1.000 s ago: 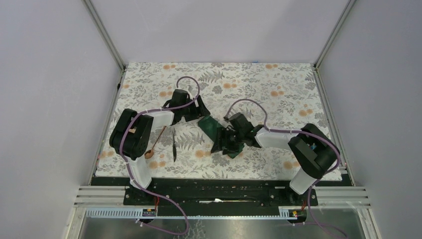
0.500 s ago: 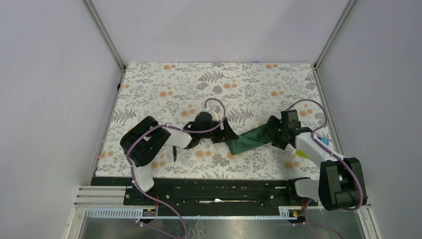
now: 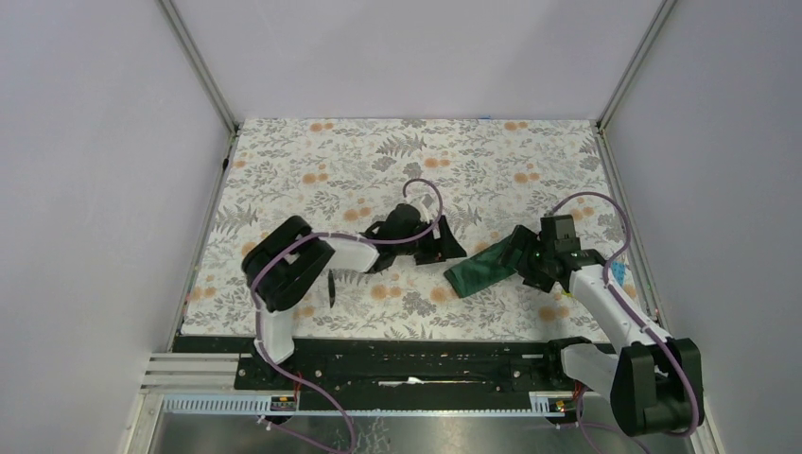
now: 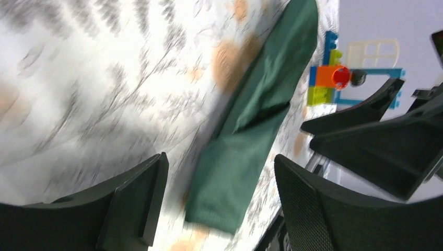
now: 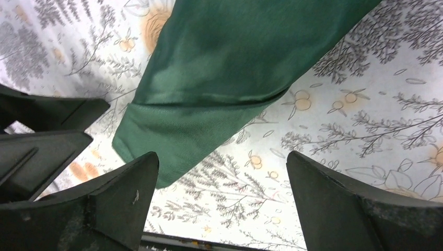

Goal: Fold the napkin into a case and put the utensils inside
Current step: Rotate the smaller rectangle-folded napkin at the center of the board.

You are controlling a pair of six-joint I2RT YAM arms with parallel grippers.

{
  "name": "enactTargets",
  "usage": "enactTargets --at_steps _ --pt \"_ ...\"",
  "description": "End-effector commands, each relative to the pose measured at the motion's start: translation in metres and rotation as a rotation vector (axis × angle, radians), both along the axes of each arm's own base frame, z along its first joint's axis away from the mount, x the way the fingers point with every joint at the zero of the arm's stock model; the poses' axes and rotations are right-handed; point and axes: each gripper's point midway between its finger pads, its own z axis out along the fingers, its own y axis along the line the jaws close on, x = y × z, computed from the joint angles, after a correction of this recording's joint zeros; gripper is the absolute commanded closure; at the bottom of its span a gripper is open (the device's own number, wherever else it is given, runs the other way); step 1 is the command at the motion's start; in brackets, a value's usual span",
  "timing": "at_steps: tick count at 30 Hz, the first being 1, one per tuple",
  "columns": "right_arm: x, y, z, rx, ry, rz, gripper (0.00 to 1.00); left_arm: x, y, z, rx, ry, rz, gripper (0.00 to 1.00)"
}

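Top external view: your left hand (image 3: 452, 246) and right hand (image 3: 518, 257) have both let go, spread empty; the napkin (image 3: 478, 271) lies as a narrow case (image 5: 219, 68), ready for the knife (image 3: 332, 288).

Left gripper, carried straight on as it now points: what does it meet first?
Probably the napkin, lying folded on the tablecloth just ahead of the open left gripper; depth is unclear.
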Motion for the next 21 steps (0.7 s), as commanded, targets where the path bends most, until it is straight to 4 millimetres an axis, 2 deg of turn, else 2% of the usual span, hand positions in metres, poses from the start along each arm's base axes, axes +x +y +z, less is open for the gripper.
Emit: enactTargets --at_steps 1,5,7,9,11,14,18,21 --pt "-0.016 0.013 0.007 0.071 0.000 0.055 0.01 -0.034 0.042 0.013 0.063 -0.021 0.022 0.20" --pt "-0.015 0.016 0.010 0.086 -0.013 0.074 0.01 -0.091 0.047 0.019 -0.025 0.065 -0.044 0.22" --pt "-0.012 0.017 0.009 0.093 -0.013 0.073 0.01 -0.107 0.040 0.020 -0.055 0.089 -0.080 0.23" --pt "-0.010 0.020 0.007 0.107 -0.005 0.077 0.01 -0.113 0.027 0.017 -0.066 0.091 -0.118 0.24" --pt "-0.008 0.023 0.006 0.120 -0.003 0.076 0.01 -0.109 0.015 0.018 -0.102 0.087 -0.132 0.28" --pt "-0.007 0.018 0.005 0.100 -0.008 0.053 0.01 -0.094 0.004 0.005 -0.078 0.076 -0.107 0.34" --pt "-0.005 0.000 -0.001 0.021 -0.016 -0.038 0.01 -0.068 -0.021 -0.012 0.010 0.032 -0.123 0.41" --pt "-0.001 -0.012 -0.001 -0.029 -0.040 -0.089 0.01 -0.055 -0.041 -0.021 0.021 0.024 -0.150 0.44"
